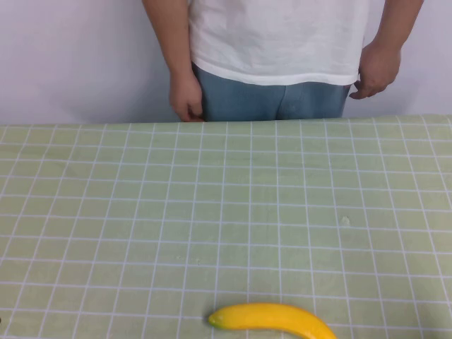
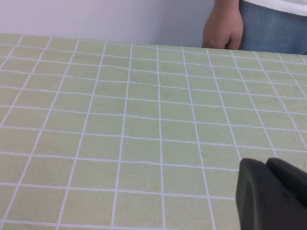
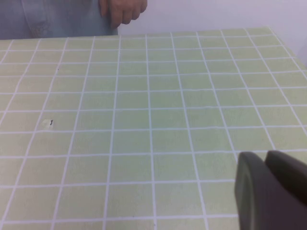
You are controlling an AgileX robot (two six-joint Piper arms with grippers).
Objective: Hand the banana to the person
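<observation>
Banana (image 1: 272, 318) lies flat on the green checked tablecloth (image 1: 212, 212) at the near edge of the counter, a little right of that edge's middle. Its long axis runs along the near edge, side to side. The pointed tip that shows aims toward the robot's left; the other end drops out of the high view at the bottom, so its direction there cannot be told. The curve arches gently away from the robot.

Across the counter, behind the far edge, stands the person (image 1: 279, 42) in a white T-shirt and blue jeans, both hands hanging at the sides: one (image 1: 186, 97) near the far edge left of centre, the other (image 1: 376, 69) further right, fingers loosely curled and holding nothing. A small pale speck (image 1: 345, 221) sits on the cloth right of centre. Nothing lies between fruit and person.

The left gripper (image 2: 271, 194) appears only as a dark part low over the cloth in its wrist view; whether it is open cannot be told. The right gripper (image 3: 271, 189) shows likewise, equally unreadable.
</observation>
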